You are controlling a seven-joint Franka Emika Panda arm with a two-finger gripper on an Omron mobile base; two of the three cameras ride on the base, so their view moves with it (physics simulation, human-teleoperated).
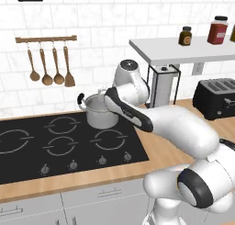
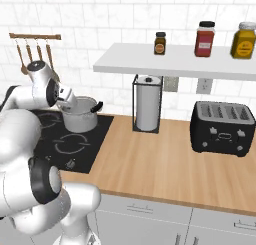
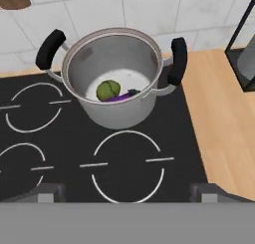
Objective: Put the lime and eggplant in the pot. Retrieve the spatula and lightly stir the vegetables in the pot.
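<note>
Hand view, as I read it from my station: the pot, a round vessel of shiny brushed steel with straight walls and two stubby black handles, sits on the rear right burner of the cooktop, a flat glossy black glass panel marked with thin white ring outlines. Inside the pot, on its pale bottom, I count the lime, a small round green fruit with a dimpled look, and just beside it the eggplant, of which a dark purple sliver shows above the near wall. The gripper has its two small dark grey finger tips standing wide apart near the bottom edge, nothing between them; I log the jaws as open and empty, hovering above and short of the pot.

Left base view: the white arm bends over the counter, a warm light wood surface with visible grain. On the white tiled wall hangs a wooden rail with brown wooden spoons and a wooden spatula.

Right base view: a black wire paper towel holder with a white roll, a boxy black toaster, and a flat white shelf carrying three jars.
</note>
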